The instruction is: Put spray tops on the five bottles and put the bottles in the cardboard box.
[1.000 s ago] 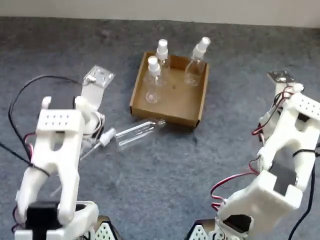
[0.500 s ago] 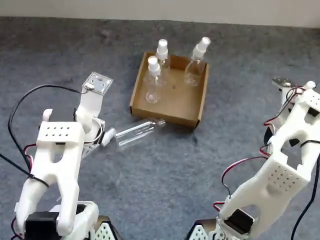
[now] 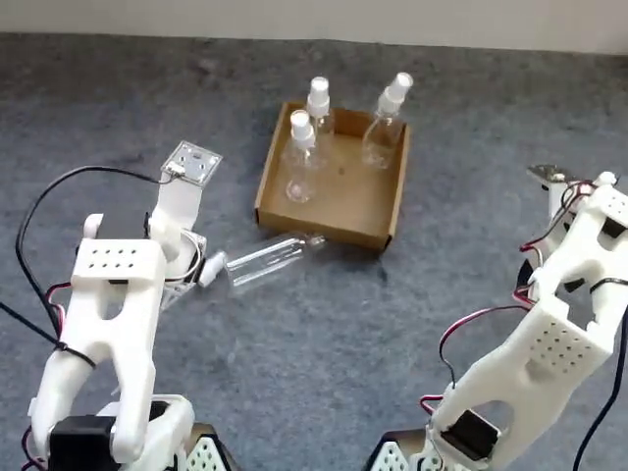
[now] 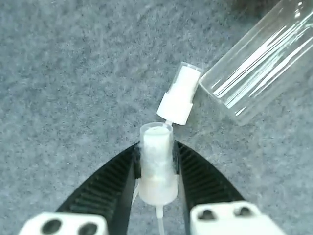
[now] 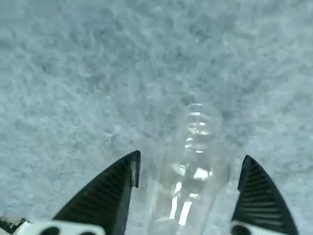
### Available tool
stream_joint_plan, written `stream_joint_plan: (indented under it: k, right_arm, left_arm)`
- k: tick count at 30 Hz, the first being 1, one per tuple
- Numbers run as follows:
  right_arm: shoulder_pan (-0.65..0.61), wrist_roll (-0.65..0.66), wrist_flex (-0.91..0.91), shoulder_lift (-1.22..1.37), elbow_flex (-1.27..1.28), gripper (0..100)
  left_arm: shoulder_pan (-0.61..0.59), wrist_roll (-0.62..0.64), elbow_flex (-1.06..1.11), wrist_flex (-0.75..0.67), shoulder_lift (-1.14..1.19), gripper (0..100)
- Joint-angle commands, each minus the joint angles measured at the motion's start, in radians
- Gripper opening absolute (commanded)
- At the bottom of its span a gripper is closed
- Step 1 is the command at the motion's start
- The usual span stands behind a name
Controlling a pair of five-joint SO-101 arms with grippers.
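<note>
My left gripper (image 4: 156, 161) is shut on a white spray top (image 4: 157, 169), low over the grey carpet. A second spray top (image 4: 178, 95) lies just beyond it, beside the base of a clear bottle (image 4: 259, 63) lying on its side. This bottle (image 3: 270, 260) rests in front of the cardboard box (image 3: 388, 211), which holds three upright bottles with spray tops (image 3: 299, 157). At the far right, my right gripper (image 5: 190, 164) is open around a topless clear bottle (image 5: 190, 161), fingers apart from it on both sides.
The left arm (image 3: 113, 294) and the right arm (image 3: 574, 285) stand at the near corners of the carpeted table. Bare carpet (image 3: 334, 334) stretches between them and in front of the box.
The right arm has lowered. The left arm has dropped slightly over the spray top beside the lying bottle. Box and bottles have not moved.
</note>
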Motion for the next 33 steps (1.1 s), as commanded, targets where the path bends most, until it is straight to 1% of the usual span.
stream_joint_plan:
  k: [1,3,10,13,16,18,20,23,25,28,30,33]
  right_arm:
    - [0.018,0.014,-0.025,-0.018,-0.007,26.5]
    - [0.021,0.012,-0.025,-0.018,-0.012,23.0]
    - [0.013,0.018,-0.025,-0.013,-0.008,0.3]
    - [0.013,0.005,0.007,-0.028,-0.018,0.4]
    - [-0.024,-0.068,0.093,-0.124,-0.119,0.4]
    - [-0.071,-0.127,0.15,-0.217,-0.173,0.4]
    - [-0.136,-0.207,0.183,-0.328,-0.199,0.4]
    - [-0.262,-0.327,0.186,-0.53,-0.183,0.4]
    - [-0.352,-0.374,0.182,-0.67,-0.077,0.4]
    - [-0.55,-0.43,0.166,-0.866,0.127,0.4]
    - [-0.684,-0.488,0.084,-0.997,0.288,0.4]
    - [-0.878,-0.575,-0.093,-1.161,0.526,0.4]
  left_arm:
    - [0.024,0.008,-0.005,-0.015,-0.031,1]
    - [0.024,0.008,-0.005,-0.015,-0.031,1]
    - [0.021,0.008,-0.005,-0.015,-0.031,1]
    - [0.019,0.008,-0.013,-0.015,-0.039,1]
    - [0.019,0.014,-0.067,-0.009,-0.061,0]
    - [0.019,0.064,-0.11,-0.008,-0.099,0]
    - [0.019,0.109,-0.147,-0.003,-0.168,0]
    - [0.024,0.123,-0.193,0.068,-0.291,1]
    - [0.024,0.123,-0.22,0.117,-0.367,1]
    - [0.024,0.123,-0.255,0.167,-0.463,1]
    - [0.024,0.124,-0.271,0.178,-0.513,1]
    - [0.022,0.141,-0.277,0.176,-0.575,0]
